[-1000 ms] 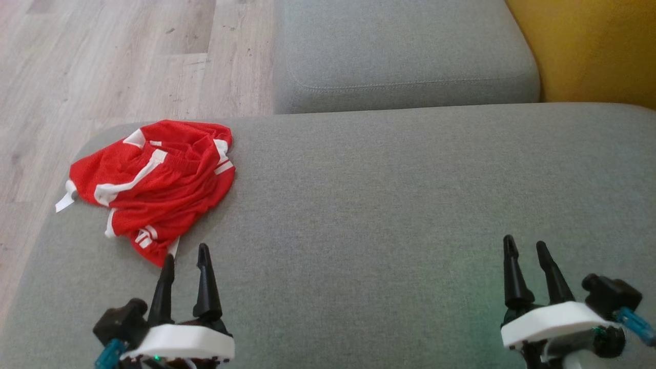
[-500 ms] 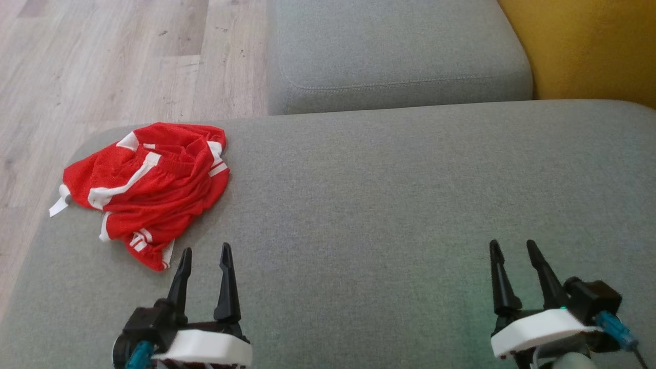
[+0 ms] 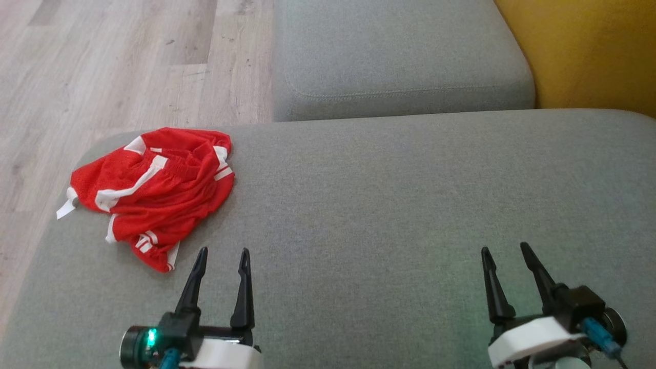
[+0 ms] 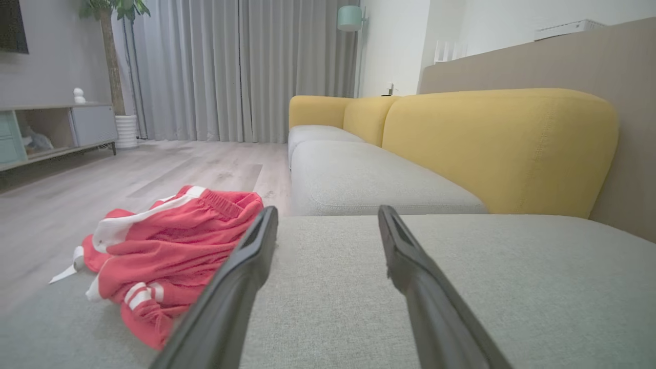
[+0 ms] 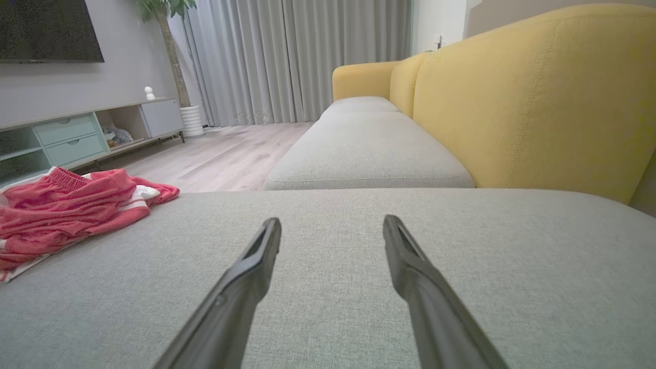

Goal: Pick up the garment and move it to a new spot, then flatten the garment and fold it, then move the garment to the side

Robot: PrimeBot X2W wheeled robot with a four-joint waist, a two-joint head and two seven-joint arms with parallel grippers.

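Note:
The garment [image 3: 154, 195] is a crumpled pair of red shorts with white stripes, lying at the far left corner of the grey cushion [image 3: 389, 205]. In the left wrist view the garment [image 4: 164, 246] lies just left of my fingers. From the right wrist it shows as a red heap [image 5: 66, 210] at the far left. My left gripper [image 3: 223, 252] hovers open just right of the garment's near tip, apart from it. Over the cushion's near right part my right gripper [image 3: 505, 248] stands open with nothing between its fingers.
A second grey seat cushion [image 3: 400, 56] lies beyond a gap, with a yellow backrest [image 3: 589, 51] on the right. Wooden floor [image 3: 102, 66] runs along the left edge of the cushion. A low cabinet [image 5: 77, 136] stands across the room.
My left gripper has slid right and back toward me, off the garment's near tip. The right gripper has drawn back a little. The garment has not changed shape.

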